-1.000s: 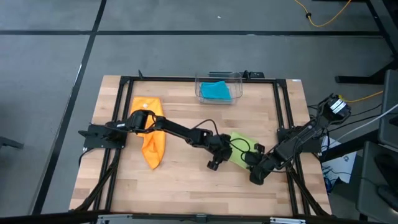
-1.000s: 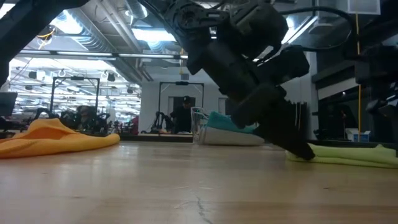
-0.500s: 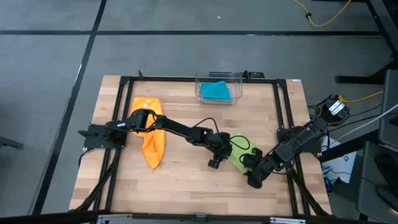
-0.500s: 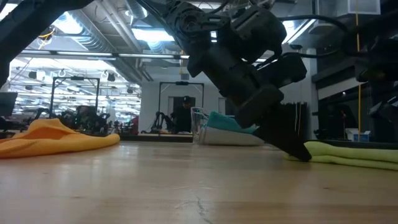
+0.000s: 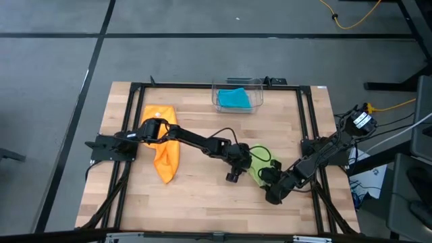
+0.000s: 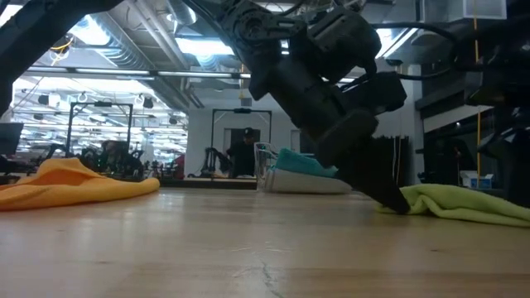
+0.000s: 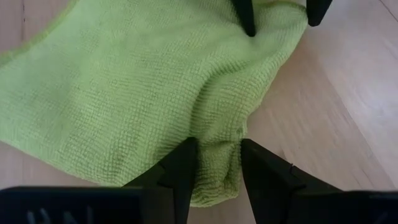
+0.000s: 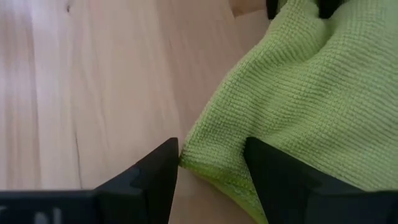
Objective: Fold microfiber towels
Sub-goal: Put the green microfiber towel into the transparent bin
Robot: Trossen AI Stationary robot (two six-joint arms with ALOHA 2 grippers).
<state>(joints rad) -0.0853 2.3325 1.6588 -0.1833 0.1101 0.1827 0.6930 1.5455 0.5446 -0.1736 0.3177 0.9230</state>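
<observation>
I am working on the lime green towel, which lies on the tabletop at about 4 o'clock from its centre. My left fingers are part open around a small fold at the towel's edge, at its 9 o'clock side. My right fingers stand apart around the border at about 5 o'clock, with the hem between them, not yet pressed. I judge that the fold of this towel is only starting: the cloth is rumpled, not flat and not doubled. The next move, I think, asks both hands' fingers to close on the towel, then both arms lift together and carry this edge over to the opposite one. The orange towel waits in a heap at 9 o'clock, well apart. The teal blue towel sits in the clear plastic bin at 12 o'clock. Nothing stands in the way; only my two arms are close to each other.
</observation>
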